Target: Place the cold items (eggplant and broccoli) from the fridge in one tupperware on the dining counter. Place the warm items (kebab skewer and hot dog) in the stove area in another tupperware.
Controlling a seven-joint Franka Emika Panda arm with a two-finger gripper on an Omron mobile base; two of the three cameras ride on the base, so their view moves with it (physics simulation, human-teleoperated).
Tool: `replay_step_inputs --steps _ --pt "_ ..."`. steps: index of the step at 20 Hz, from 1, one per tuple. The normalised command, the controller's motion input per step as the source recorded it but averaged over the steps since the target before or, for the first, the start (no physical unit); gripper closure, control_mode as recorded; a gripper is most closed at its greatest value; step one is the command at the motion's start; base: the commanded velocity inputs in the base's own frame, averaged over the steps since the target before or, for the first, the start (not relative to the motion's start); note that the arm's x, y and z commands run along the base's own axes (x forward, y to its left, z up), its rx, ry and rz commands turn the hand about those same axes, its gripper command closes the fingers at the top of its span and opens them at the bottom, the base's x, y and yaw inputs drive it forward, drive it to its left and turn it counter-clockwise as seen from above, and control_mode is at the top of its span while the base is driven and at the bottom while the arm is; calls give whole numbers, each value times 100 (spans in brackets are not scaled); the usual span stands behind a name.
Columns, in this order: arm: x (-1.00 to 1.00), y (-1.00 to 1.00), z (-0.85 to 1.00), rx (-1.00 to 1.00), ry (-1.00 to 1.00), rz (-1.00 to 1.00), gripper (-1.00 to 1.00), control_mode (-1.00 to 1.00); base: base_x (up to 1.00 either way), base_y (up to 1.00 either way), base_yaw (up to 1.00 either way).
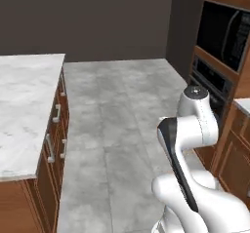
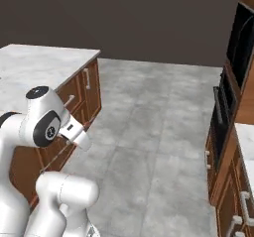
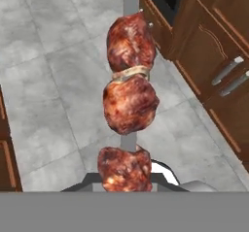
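The kebab skewer [image 3: 130,102], three browned chunks of meat on a grey stick, rises straight up the middle of the hand view. My gripper [image 3: 125,181] is shut on its lower end, with the lowest chunk covering the fingers. The skewer hangs over the grey tiled floor. The folded white arm [image 1: 190,129] stands between the marble dining counter [image 1: 24,105] and the oven wall; the right base view has the arm [image 2: 44,122] at the lower left. The eggplant, broccoli, hot dog and tupperware are out of view.
The marble counter [image 2: 39,62] has wooden drawers down its side. A built-in black oven [image 1: 222,37] and wooden cabinets [image 3: 214,56] line the right. Grey floor [image 1: 122,105] runs between them to a dark back wall.
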Motion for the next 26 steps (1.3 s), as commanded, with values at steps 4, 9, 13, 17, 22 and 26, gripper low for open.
replay_step_inputs --steps 4,9,13,17,22,26 --pt "0 0 0 0 0 0 100 100 -35 -25 78" --pt "0 0 0 0 0 0 100 100 0 0 80" --pt "0 0 0 0 0 0 100 100 2 1 72" --pt "0 0 0 0 0 0 100 100 19 26 57" --pt "0 0 0 0 0 0 100 100 31 29 45" --pt "0 0 0 0 0 0 100 100 77 51 17"
